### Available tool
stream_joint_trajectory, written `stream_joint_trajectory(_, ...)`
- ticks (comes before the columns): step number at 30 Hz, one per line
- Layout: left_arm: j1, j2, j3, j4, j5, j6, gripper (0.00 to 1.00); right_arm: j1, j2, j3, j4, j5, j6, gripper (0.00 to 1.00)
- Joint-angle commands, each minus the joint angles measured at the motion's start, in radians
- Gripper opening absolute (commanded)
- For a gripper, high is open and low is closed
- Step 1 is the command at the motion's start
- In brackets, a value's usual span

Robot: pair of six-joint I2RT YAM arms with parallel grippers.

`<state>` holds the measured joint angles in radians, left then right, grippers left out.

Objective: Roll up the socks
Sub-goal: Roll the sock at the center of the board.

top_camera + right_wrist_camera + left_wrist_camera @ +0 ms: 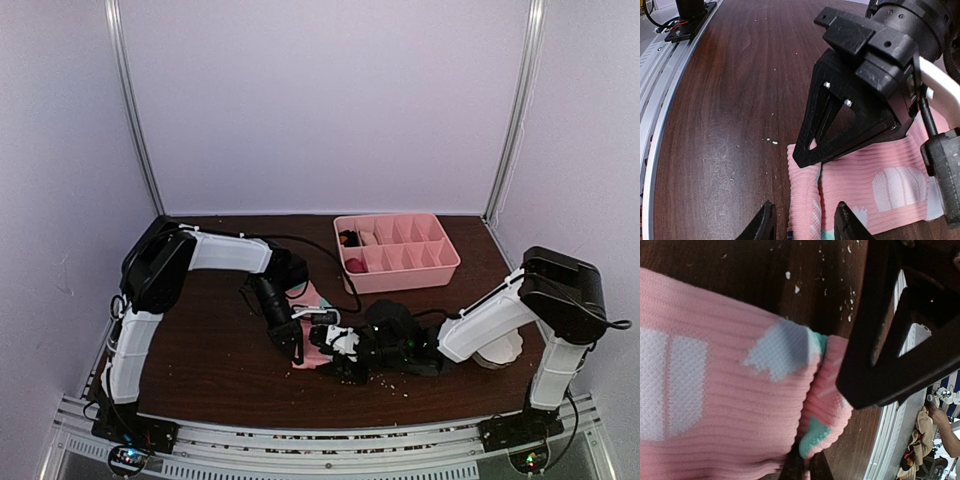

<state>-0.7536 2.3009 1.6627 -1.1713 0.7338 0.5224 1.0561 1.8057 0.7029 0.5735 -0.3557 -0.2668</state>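
Left end effector (812, 159) pinches the pink sock (880, 165) as an anchor; right end effector (805, 222), half-open, straddles the fold, probably to roll.

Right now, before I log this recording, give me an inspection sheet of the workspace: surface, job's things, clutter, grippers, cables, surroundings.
Surface: dark wooden table, speckled with white crumbs.
Job's things: pink sock flat mid-table, one edge folded over; beige sock not identifiable.
Clutter: pink divided tray at the back, just right of centre, small beige and maroon items in its left compartments.
Grippers: left gripper shut on the pink sock's folded edge; right gripper open, fingers straddling the same fold.
Cables: black cable trailing over the table left of the tray.
Surroundings: white walls, metal rail along the near edge.
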Motion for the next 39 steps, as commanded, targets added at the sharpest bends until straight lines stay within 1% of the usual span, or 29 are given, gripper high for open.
stream_joint_trajectory(1,0.009,0.046,-0.005,0.021,-0.099,0.014,0.0,0.005,0.033,0.039,-0.049,-0.015,-0.021,0.38)
stream_joint_trajectory(5,0.011,0.045,0.002,0.01,-0.088,0.028,0.01,0.004,0.053,0.061,-0.064,-0.012,-0.01,0.29)
stream_joint_trajectory(14,0.018,0.012,-0.011,0.01,-0.075,0.071,0.08,-0.01,0.08,0.075,-0.088,-0.017,0.076,0.01)
stream_joint_trajectory(16,0.027,-0.014,-0.027,0.035,-0.072,0.076,0.11,-0.02,0.085,0.073,-0.102,-0.024,0.113,0.0)
stream_joint_trajectory(17,0.034,-0.031,-0.037,0.051,-0.069,0.078,0.14,-0.028,0.087,0.071,-0.107,-0.027,0.136,0.0)
stream_joint_trajectory(18,0.04,-0.052,-0.05,0.075,-0.071,0.079,0.19,-0.038,0.088,0.068,-0.11,-0.039,0.165,0.0)
stream_joint_trajectory(19,0.047,-0.085,-0.074,0.111,-0.077,0.078,0.27,-0.052,0.089,0.062,-0.106,-0.064,0.2,0.0)
stream_joint_trajectory(20,0.054,-0.126,-0.107,0.161,-0.081,0.077,0.32,-0.069,0.09,0.054,-0.096,-0.097,0.24,0.0)
stream_joint_trajectory(21,0.06,-0.17,-0.149,0.22,-0.087,0.079,0.34,-0.083,0.093,0.047,-0.082,-0.131,0.276,0.0)
stream_joint_trajectory(24,0.068,-0.29,-0.254,0.358,-0.101,0.09,0.36,-0.119,0.104,0.032,-0.071,-0.191,0.353,0.0)
stream_joint_trajectory(28,0.068,-0.362,-0.311,0.431,-0.089,0.106,0.37,-0.15,0.141,0.042,-0.12,-0.242,0.403,0.0)
stream_joint_trajectory(33,0.038,-0.37,-0.324,0.433,-0.077,0.186,0.37,-0.187,0.204,0.119,-0.261,-0.279,0.466,0.0)
stream_joint_trajectory(39,-0.029,-0.355,-0.355,0.477,-0.186,0.246,0.35,-0.238,0.289,0.231,-0.438,-0.352,0.572,0.0)
